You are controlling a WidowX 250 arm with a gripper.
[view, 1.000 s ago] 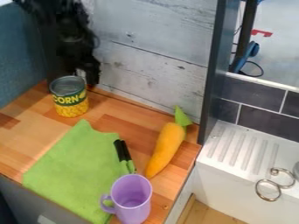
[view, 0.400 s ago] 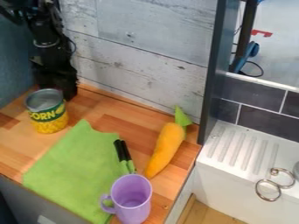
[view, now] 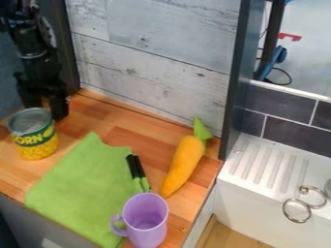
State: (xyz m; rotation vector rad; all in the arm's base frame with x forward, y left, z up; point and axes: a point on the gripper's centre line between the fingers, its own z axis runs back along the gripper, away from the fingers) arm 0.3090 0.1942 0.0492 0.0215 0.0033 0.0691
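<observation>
Hanging at the tabletop's (view: 123, 127) far left, the black end effector (view: 47, 107) is right behind the can (view: 34, 135), perhaps touching it; from here I can't tell if it's spread or pinching anything. The can stands upright near the blue side wall (view: 7, 85), left of the green cloth (view: 84, 189). What worries me is a push high on one side, which could tip it or jam it against that wall. A careless sweep frontward might bunch the cloth and topple the purple mug (view: 145, 223).
</observation>
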